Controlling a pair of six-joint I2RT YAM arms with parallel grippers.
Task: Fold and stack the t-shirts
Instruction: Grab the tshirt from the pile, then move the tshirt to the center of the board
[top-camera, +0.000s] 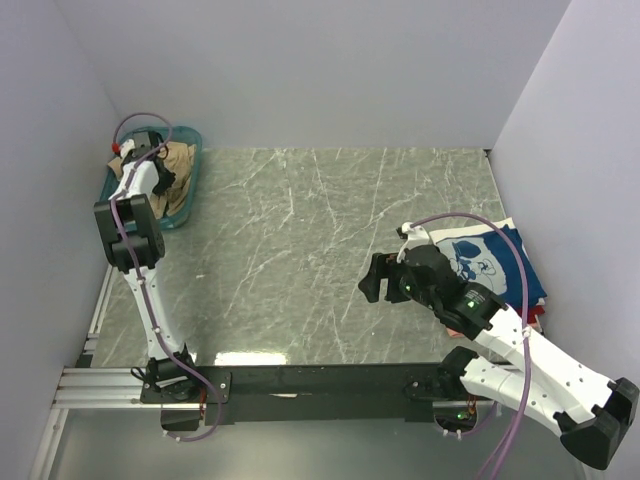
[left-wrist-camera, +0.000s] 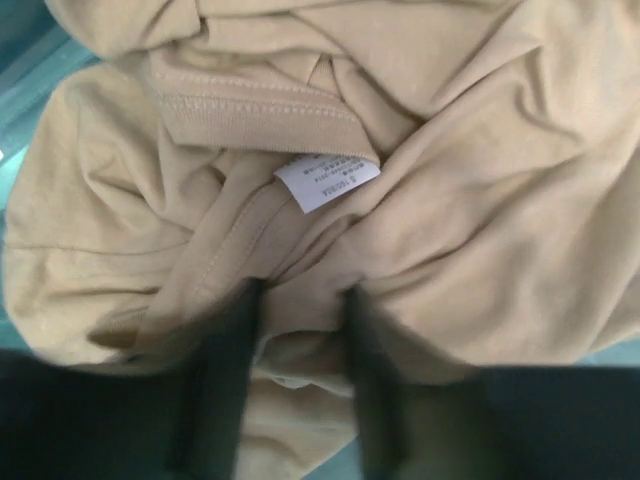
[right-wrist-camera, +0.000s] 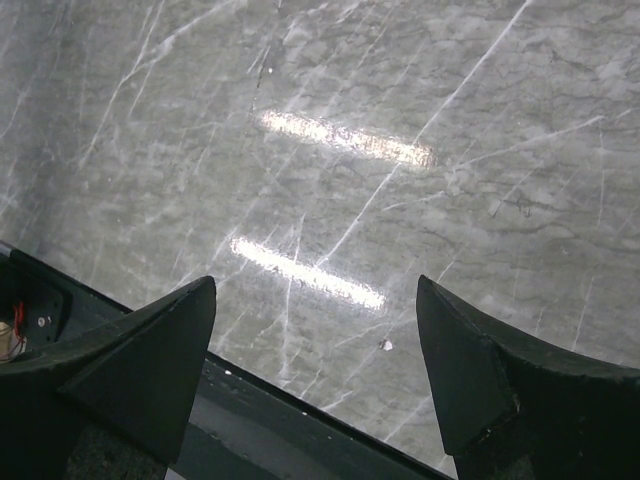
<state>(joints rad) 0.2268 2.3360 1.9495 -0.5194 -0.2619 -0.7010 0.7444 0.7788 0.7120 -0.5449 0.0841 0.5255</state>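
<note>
Clamp left end effector (left-wrist-camera: 300, 300), grip not yet tellable, on one tan t-shirt (left-wrist-camera: 480, 200) fold at lower centre of frame, with right end effector (right-wrist-camera: 315, 290) spread wide.

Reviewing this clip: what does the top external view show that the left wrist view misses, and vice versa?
Only the top external view: the marble table, the right arm holding the right jaws over bare tabletop, and a navy printed t-shirt at the table's right edge. Only the left wrist view: the tan t-shirt's ribbed collar and white care label, and the left jaws straddling a fold of it; whether they grip is unclear. Both: the crumpled tan t-shirt in the teal basket, with the left arm over it.
</note>
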